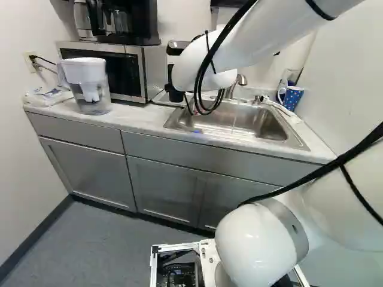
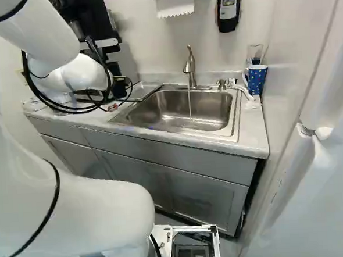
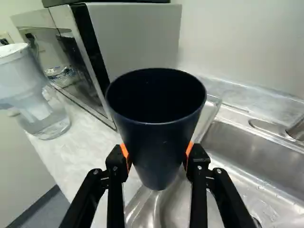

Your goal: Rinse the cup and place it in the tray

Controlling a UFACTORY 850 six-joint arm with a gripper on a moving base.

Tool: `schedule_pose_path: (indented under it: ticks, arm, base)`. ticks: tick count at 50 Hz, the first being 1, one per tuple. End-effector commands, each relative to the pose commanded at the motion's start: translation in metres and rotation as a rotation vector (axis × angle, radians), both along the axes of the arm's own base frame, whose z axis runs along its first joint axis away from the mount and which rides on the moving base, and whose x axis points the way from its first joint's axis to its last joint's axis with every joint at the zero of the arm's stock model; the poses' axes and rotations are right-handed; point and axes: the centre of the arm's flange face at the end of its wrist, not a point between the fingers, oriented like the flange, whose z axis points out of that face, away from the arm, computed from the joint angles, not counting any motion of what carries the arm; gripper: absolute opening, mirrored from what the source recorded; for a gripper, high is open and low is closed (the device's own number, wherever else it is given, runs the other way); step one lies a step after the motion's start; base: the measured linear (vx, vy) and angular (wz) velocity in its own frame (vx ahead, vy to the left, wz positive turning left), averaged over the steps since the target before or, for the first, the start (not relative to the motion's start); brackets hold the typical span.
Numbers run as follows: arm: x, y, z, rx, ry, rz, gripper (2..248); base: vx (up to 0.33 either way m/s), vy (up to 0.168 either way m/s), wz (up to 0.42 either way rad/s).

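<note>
One dark cup [image 3: 159,142], mouth up, snug between the pads [image 3: 124,151] of the hand [image 1: 173,89] (cup-width apart)

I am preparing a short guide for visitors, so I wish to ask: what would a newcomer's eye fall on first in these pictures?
Probably the dark cup, gripped between the orange pads of the claw in the middle of the wrist view. Next, perhaps, the thin water stream falling from the faucet into the steel sink, and the blue dotted mug right of it in the right base view.
</note>
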Motion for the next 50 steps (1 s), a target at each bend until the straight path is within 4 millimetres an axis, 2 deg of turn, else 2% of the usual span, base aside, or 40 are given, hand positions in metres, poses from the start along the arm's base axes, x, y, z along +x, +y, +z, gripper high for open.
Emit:
schedule_pose_path:
  ticks: [22,50]
  arm:
    - [0.008,-0.02,0.001,-0.007,0.025,-0.054,124]
    - [0.029,-0.054,0.002,0.006,0.039,-0.155,124]
  base:
    - [0.0,0.0,0.0]
    - [0.0,0.0,0.0]
